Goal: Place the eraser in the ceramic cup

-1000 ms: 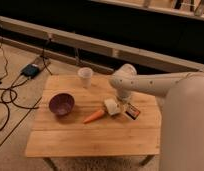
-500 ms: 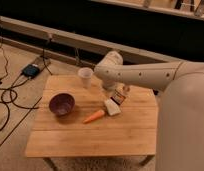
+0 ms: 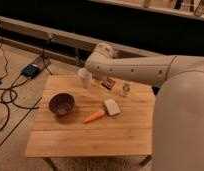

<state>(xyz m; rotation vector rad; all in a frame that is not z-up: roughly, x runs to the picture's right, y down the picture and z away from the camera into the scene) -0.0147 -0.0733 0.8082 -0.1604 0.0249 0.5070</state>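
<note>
Reaching in from 3 o'clock along the far edge of the wooden table [image 3: 70,136], the pale arm [image 3: 140,70], with the gripper [image 3: 103,80] tucked beneath its wrist at roughly 12 o'clock of the tabletop. By the look of it pressed together on the eraser [image 3: 110,85], pinching its upper-left end; partly hidden by the wrist, so offered as a judgement rather than plainly seen. Cannot tell whether lifted clear of the boards or resting on them. Long axis of the eraser from 10 to 4 o'clock, tilted rather than upright. At 9 o'clock of the gripper, just beside it and not touching: the ceramic cup [image 3: 85,77], upright, mouth upward. Only one arm here, so no choice of side. Probably calls for a short carry toward 9 o'clock, high enough to clear the rim, then swinging the long axis downward to drop in end-first; let go crosswise, might bridge the rim or tip the cup. Off that path: a small jar [image 3: 125,89] at 3 o'clock of the eraser, a beige block [image 3: 112,106] and a carrot [image 3: 94,116] near 6 o'clock, a purple bowl [image 3: 62,111] at 8 o'clock.
</note>
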